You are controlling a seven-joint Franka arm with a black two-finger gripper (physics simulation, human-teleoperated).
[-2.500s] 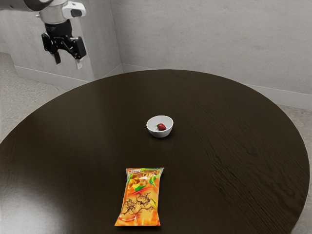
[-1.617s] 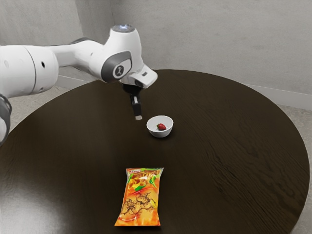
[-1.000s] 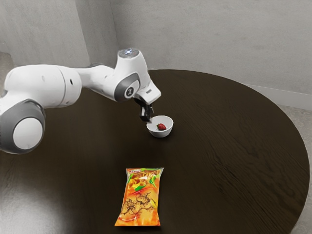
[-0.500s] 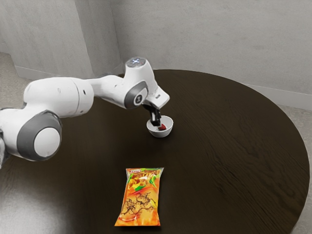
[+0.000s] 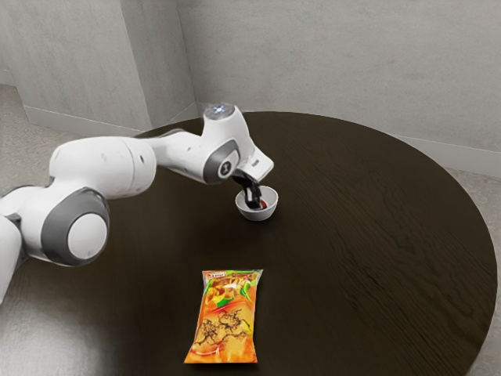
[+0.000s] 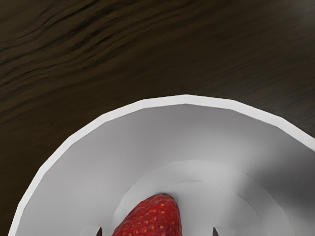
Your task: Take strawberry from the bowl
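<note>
"Is my hand (image 5: 257,207) holding the strawberry (image 6: 153,220)?"

"No, it's open. The strawberry sits in the white bowl (image 5: 258,216), so I reach in from ten o'clock in the exterior view. It's between my two sides, ready to squeeze, I think."

"And the snack bag (image 5: 223,321)?"

"Near seven o'clock from the bowl, out of my way."
</note>
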